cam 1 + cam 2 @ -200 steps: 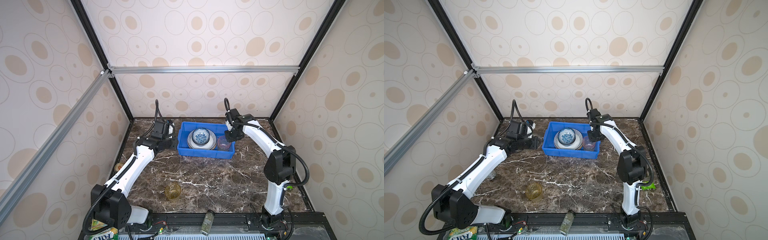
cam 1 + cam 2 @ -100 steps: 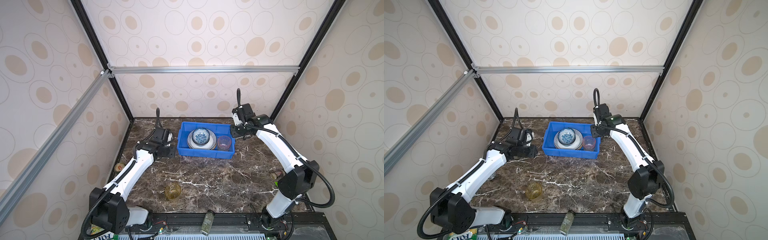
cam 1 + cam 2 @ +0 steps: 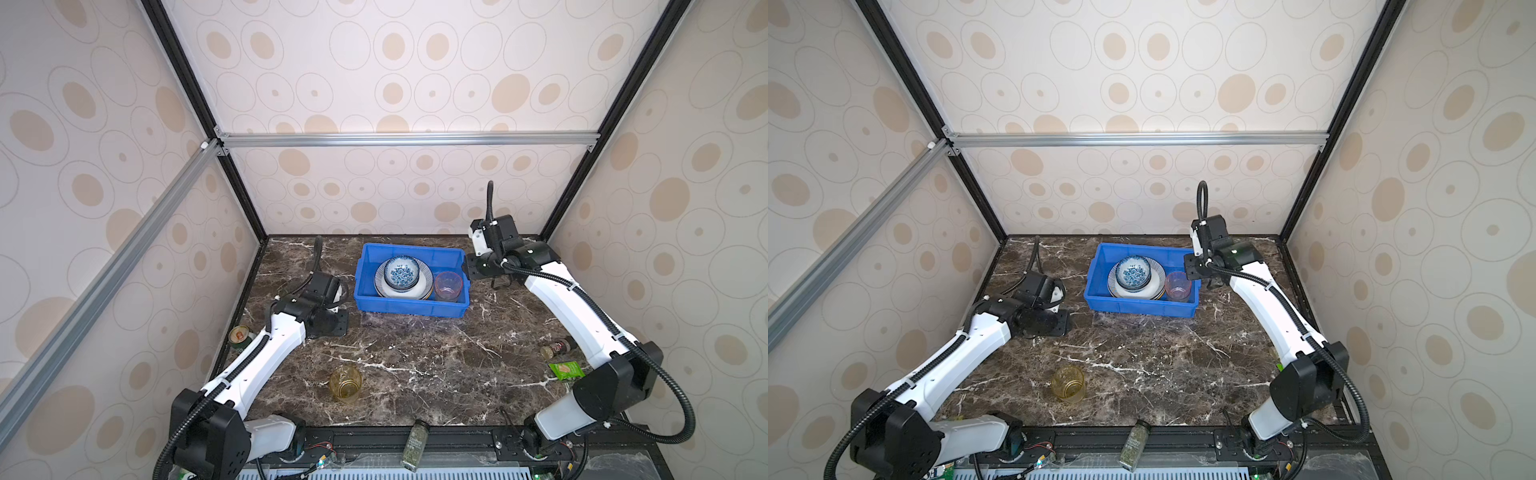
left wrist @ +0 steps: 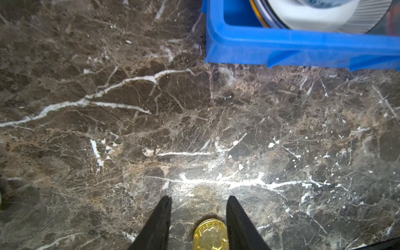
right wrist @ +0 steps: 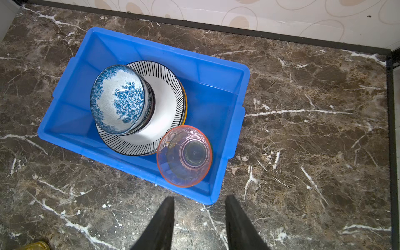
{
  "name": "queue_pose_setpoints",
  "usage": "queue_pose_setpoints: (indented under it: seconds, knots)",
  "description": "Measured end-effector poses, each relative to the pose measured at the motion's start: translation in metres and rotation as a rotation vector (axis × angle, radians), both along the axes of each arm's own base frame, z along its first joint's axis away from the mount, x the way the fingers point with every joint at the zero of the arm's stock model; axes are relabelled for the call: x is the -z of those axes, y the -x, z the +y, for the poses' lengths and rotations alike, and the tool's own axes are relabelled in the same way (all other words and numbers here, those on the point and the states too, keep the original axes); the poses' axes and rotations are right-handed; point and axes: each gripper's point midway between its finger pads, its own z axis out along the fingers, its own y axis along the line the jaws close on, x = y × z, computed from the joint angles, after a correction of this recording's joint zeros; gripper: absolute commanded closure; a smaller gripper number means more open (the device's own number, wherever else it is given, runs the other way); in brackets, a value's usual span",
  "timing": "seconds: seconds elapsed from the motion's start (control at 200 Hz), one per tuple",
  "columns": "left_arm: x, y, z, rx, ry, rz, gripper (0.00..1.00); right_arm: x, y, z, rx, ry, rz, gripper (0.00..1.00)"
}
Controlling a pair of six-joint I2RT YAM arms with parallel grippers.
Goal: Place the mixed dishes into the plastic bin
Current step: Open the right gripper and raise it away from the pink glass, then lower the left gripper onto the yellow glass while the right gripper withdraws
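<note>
Dishes in both top views lie inside the bright blue rectangular plastic bin: blue floral ceramic bowl on striped-rim white plate, pink glass tumbler beside; amber glass tumbler well apart. Left wrist view: left gripper parted, empty; amber tumbler cut off. Right wrist view: right gripper parted, empty; lower plates show rims only.

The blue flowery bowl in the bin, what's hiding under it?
A dark-edged bowl, then a striped-rim plate. A yellow edge peeks out beneath; whatever else lies below is covered.
</note>
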Motion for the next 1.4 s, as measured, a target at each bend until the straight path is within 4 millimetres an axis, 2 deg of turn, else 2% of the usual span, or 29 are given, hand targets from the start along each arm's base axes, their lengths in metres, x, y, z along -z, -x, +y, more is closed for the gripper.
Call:
queue_pose_setpoints:
  seconds: [0.215, 0.805, 1.041, 1.246, 1.401]
  knots:
    - [0.011, 0.029, -0.002, -0.001, -0.029, 0.055, 0.58, -0.002, 0.012, -0.006, 0.006, -0.002, -0.025, 0.56]
    - [0.008, 0.076, 0.01, -0.026, -0.054, 0.116, 0.59, 0.006, 0.012, 0.002, -0.001, -0.058, -0.011, 0.56]
    - [0.027, 0.099, 0.009, -0.005, -0.039, 0.191, 0.59, 0.007, 0.011, 0.005, 0.009, -0.083, -0.011, 0.56]
    - [0.027, 0.111, 0.006, 0.005, 0.017, 0.195, 0.59, 0.006, 0.011, 0.007, 0.009, -0.101, -0.009, 0.56]
    - [0.037, 0.12, 0.008, 0.003, 0.009, 0.229, 0.59, 0.008, 0.01, 0.009, 0.013, -0.114, -0.002, 0.56]
